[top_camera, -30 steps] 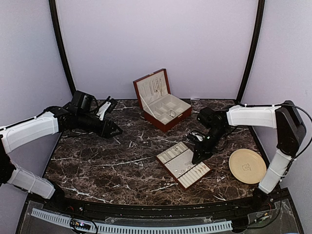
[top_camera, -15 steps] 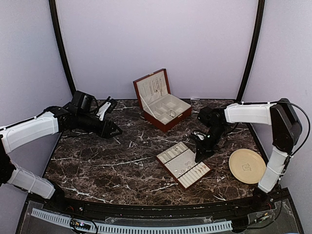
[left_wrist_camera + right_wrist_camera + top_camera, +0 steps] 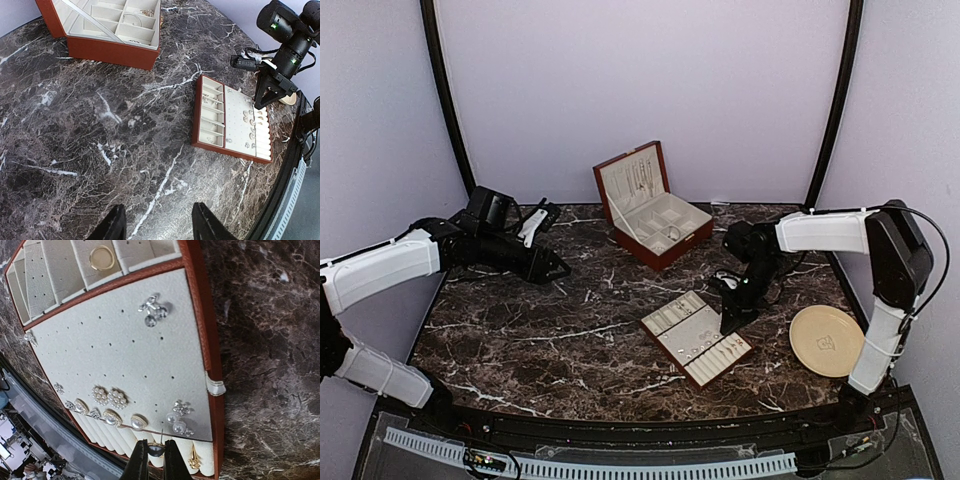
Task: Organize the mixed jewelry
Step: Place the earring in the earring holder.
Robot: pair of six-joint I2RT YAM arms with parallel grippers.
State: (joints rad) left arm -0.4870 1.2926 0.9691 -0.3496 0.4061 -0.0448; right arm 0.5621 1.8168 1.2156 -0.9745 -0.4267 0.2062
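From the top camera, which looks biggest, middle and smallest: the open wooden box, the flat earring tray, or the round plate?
1. open wooden box, lid included.
2. flat earring tray.
3. round plate.
The tray and plate look nearly alike, so that order is unsure.

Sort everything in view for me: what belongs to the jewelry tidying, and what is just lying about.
Part of the job: earrings and ring on the tray; the wooden box; right gripper, closed on what looks like a small earring.

Lying about: plate, off to the tray's right; left gripper, open and empty, over the table.
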